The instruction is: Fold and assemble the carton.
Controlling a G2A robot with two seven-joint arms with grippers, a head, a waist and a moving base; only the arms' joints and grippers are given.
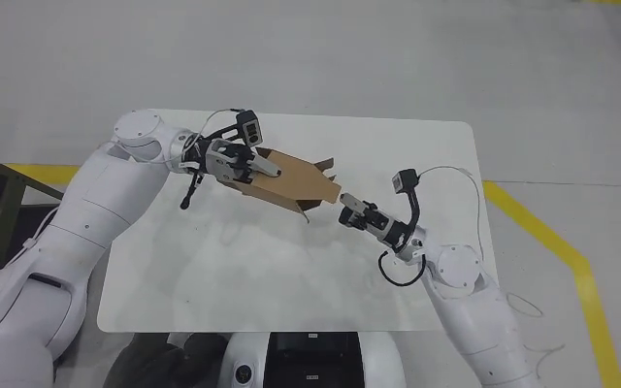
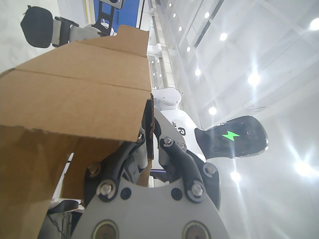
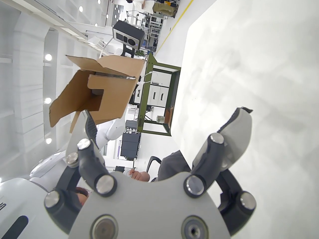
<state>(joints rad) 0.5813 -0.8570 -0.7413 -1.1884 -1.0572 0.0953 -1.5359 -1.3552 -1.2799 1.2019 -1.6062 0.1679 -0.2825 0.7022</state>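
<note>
Left gripper (image 1: 264, 169) is clamped on the carton (image 1: 296, 180). Its jaws are closed on one cardboard wall at the end nearest that arm. In my left wrist view the corrugated edge sits pinched right at the gripper (image 2: 150, 135), with the brown carton (image 2: 74, 88) running away from it.

The carton sits over the far-middle part of the white table (image 1: 194, 272), angled from the left arm down toward the right arm. From the right wrist view it looks lifted off the surface — I see it against the room, not the tabletop. It's partly opened into a tube. The end facing the right arm is open, and the flaps (image 3: 59, 110) there are splayed outward, not folded in.

Right gripper (image 1: 346, 208) is spread wide with nothing in it. It sits just beside the carton's open end, pointing at it. In its own view the gripper (image 3: 162, 123) has one finger lined up under a lower flap of the carton (image 3: 107, 93). I can't tell whether it's touching the cardboard or just short of it.
</note>
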